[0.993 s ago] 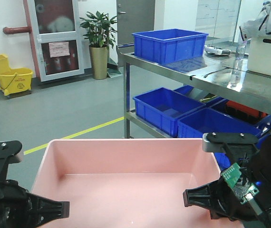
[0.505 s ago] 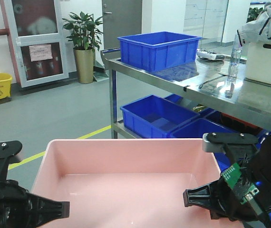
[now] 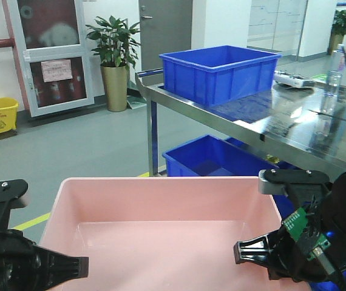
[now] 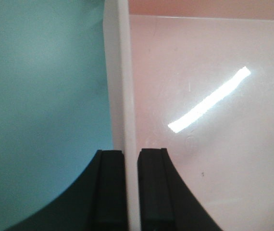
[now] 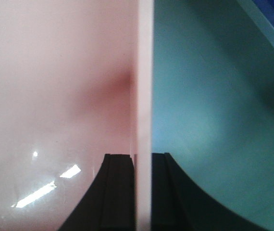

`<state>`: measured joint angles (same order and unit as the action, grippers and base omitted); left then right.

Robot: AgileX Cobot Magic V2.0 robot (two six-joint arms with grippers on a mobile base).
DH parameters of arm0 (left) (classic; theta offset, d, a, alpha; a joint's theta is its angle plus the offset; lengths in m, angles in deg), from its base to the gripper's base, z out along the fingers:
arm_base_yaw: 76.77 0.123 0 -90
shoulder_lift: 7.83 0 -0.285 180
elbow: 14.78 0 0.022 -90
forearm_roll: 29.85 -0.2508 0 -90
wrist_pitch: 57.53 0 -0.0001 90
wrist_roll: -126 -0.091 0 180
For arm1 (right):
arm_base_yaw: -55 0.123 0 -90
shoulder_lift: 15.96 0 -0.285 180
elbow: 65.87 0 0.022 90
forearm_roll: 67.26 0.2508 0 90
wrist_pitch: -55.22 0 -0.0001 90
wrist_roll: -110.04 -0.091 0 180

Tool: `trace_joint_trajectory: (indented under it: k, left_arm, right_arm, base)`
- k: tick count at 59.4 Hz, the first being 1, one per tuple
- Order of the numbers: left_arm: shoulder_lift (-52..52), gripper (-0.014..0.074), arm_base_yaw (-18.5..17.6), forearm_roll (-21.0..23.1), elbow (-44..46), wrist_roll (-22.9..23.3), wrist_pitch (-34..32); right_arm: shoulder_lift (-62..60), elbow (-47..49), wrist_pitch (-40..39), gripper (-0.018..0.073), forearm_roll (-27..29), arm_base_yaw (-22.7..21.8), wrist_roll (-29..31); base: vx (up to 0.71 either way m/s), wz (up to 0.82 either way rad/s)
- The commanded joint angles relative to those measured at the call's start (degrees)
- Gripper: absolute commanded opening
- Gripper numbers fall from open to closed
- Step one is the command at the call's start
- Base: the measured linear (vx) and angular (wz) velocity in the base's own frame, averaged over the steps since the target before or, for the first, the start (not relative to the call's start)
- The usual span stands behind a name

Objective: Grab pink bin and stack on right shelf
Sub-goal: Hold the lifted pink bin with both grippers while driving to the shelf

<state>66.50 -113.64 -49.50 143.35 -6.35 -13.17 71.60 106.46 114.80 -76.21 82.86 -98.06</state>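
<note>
Plainly, left fingers and right fingers pinch pink bin walls.

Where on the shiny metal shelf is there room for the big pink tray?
On the stainless-steel rack, the top is mostly bare between the deep blue plastic crate and the clear bottle. The lower tier is crowded with more blue crates.

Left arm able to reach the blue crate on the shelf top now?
Probably not. The left gripper is shut on one wall of the pink bin, the right gripper on the opposite wall; releasing would likely drop it. The blue crate sits on the right shelf, beyond the bin.
</note>
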Motion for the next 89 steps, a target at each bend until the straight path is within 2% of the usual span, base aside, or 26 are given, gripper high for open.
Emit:
trace_joint_trajectory:
  k: [1,33,89]
  left_arm:
    - [-1.96,0.0041,-0.29,-1.46,1.88,0.24,-4.92]
    - [-1.96,0.0041,-0.29,-1.46,1.88,0.24,-4.97]
    - [-1.96,0.0041,-0.29,-1.46,1.88,0.24,-4.97]
  right_arm:
    - [-1.66,1.53,-1.64,-0.0001,-4.24,-0.47,0.43]
    - [-1.66,1.53,-1.64,-0.0001,-4.24,-0.47,0.43]
    - [-1.66,1.53,-1.69,-0.0001,-4.24,-0.47,0.43]
  base:
    - [0.44,0.14]
    - [0.42,-0.04]
    - [0.34,-0.43]
